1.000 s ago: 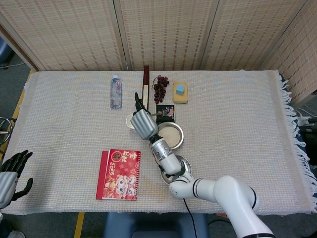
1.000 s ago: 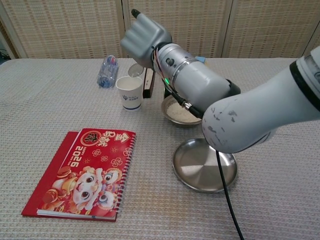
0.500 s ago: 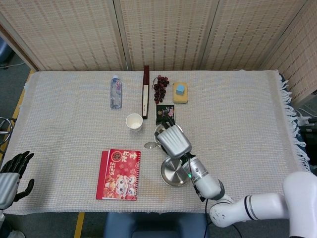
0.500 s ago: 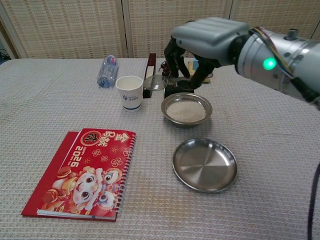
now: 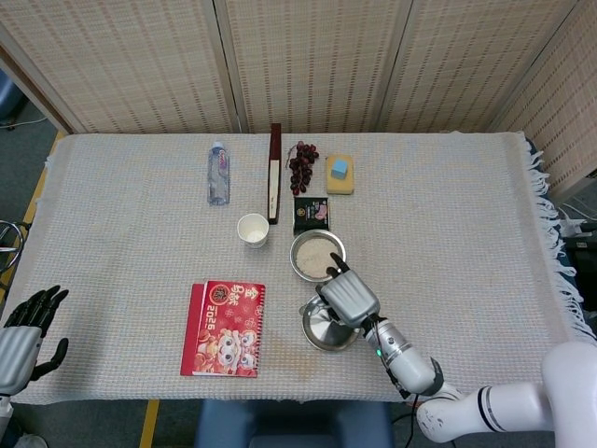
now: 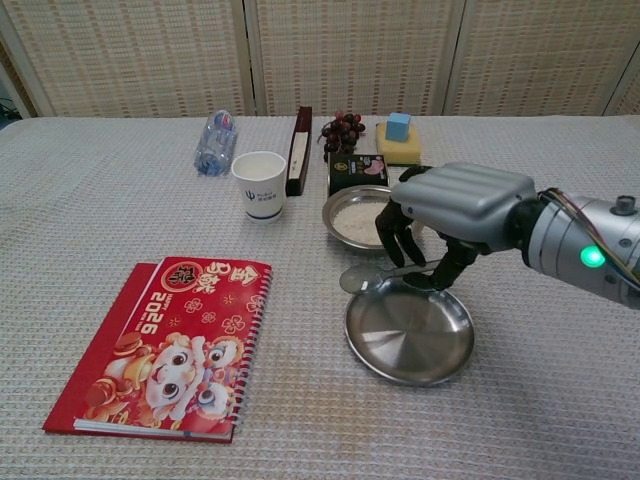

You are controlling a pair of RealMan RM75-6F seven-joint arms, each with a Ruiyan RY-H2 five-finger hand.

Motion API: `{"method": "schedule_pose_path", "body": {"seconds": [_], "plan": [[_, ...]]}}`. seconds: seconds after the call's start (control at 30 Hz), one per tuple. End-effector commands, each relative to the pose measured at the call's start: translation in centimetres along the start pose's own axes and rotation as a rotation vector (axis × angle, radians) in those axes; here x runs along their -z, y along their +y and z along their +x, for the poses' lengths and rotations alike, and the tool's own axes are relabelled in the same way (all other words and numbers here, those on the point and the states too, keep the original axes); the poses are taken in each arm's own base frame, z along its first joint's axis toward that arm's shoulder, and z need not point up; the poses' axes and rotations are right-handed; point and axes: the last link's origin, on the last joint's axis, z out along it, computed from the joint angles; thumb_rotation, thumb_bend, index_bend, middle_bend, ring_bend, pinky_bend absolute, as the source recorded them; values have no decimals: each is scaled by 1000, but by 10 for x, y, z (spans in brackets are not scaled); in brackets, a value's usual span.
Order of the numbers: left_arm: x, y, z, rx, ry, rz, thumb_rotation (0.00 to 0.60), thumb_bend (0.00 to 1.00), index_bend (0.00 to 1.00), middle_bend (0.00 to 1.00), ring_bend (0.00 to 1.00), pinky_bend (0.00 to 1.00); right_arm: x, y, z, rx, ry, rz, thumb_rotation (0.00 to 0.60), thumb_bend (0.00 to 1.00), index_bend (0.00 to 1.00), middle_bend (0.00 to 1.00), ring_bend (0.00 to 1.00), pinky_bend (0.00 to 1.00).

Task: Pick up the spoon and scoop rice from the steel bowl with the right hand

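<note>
The right hand (image 6: 455, 215), fingers clamped on the spoon (image 6: 375, 274), has dropped from above the steel bowl (image 6: 350, 222) to the plate's (image 6: 410, 340) far rim, so scooping remains undone.

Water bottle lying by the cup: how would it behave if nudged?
The water bottle lies on its side, so it would probably roll if pushed across its length. It looks like thin clear plastic, likely light and squashy. The woven cloth may slow it.

Metal spoon (image 6: 372, 275) held level beside the rice-filled steel bowl (image 6: 352, 219).
</note>
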Motion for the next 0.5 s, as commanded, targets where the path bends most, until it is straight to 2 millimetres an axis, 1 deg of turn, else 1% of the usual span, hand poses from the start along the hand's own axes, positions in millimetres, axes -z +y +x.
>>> {"method": "schedule_pose_path", "body": {"seconds": [0.03, 0.17, 0.23, 0.3, 0.37, 0.47, 0.5], "plan": [[0, -1, 0, 2, 0, -1, 600, 479, 0, 0, 0, 134, -1, -4, -11, -1, -32, 11, 600, 328, 938, 598, 214, 11], [0, -2, 1, 5, 0, 0, 600, 479, 0, 0, 0, 134, -3, -8, -20, 19, -52, 24, 600, 328, 924, 598, 214, 11], [-1, -2, 1, 5, -2, 0, 600, 480, 0, 0, 0, 135, -4, -9, -23, 33, -63, 27, 600, 327, 887, 598, 214, 11], [-1, -2, 1, 6, -4, 0, 600, 480, 0, 0, 0, 135, -5, -10, -26, 40, -74, 29, 600, 325, 812, 598, 214, 11], [-1, -2, 0, 6, -5, 0, 600, 480, 0, 0, 0, 135, -5, -10, -28, 43, -87, 29, 600, 322, 689, 593, 211, 11], [-1, -2, 0, 5, -6, 1, 600, 479, 0, 0, 0, 135, -5, -10, -30, 56, -107, 31, 600, 323, 507, 536, 183, 10], [-1, -2, 0, 4, -6, 1, 600, 479, 0, 0, 0, 135, -5, -10, -30, 60, -111, 32, 600, 323, 468, 523, 176, 9]]}}
